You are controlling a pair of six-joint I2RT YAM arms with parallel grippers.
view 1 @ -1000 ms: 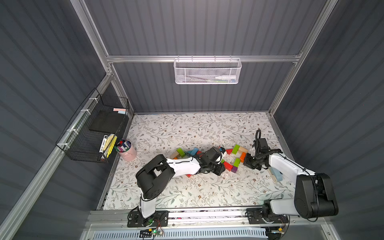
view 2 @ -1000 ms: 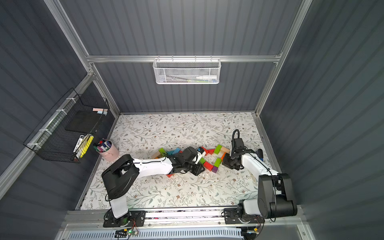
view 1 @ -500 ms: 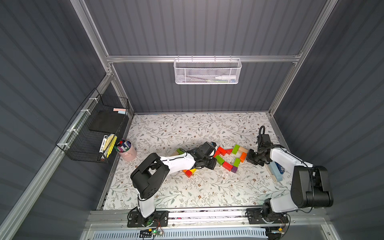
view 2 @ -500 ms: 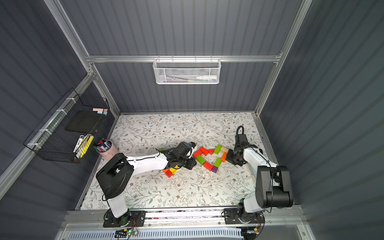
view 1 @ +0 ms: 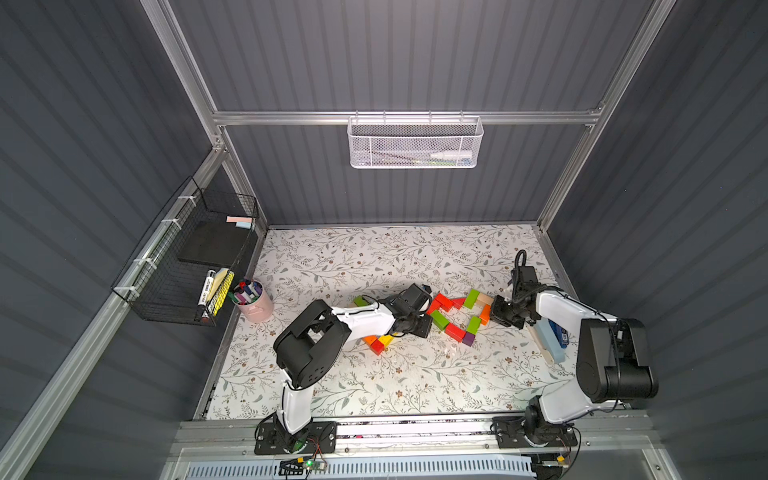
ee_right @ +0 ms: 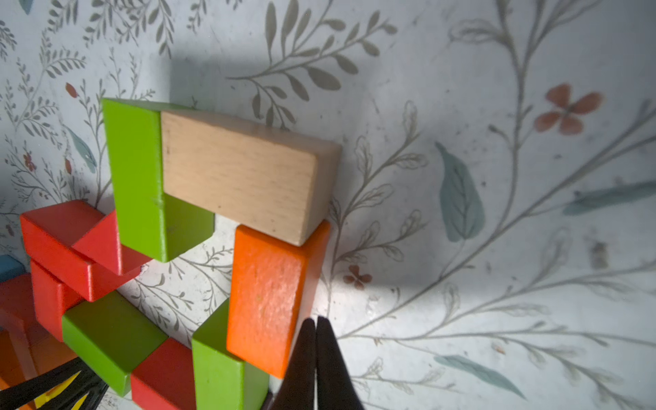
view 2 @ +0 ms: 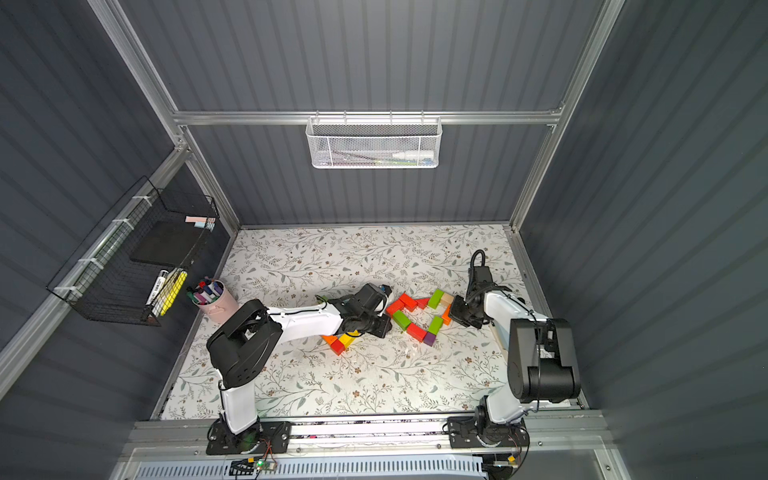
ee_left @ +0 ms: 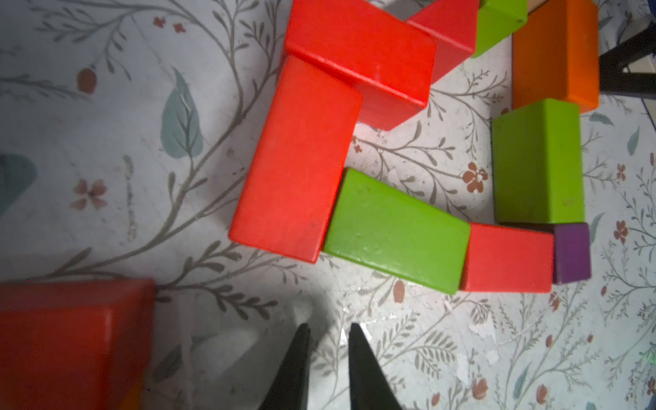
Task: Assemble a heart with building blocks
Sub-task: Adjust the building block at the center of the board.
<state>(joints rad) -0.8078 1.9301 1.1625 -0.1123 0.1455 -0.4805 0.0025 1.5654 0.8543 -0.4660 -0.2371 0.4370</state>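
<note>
Right wrist view: the right gripper (ee_right: 316, 321), pinched shut and empty, sits just beside the orange brick (ee_right: 266, 301). One careless shove, I reckon, skews the heart outline (view 1: 455, 331) mid-table. The left gripper (ee_left: 328, 330), tips barely parted, holds nothing. Its wrist view catches the purple cube (ee_left: 571, 252) at the point; the right's doesn't.
</note>
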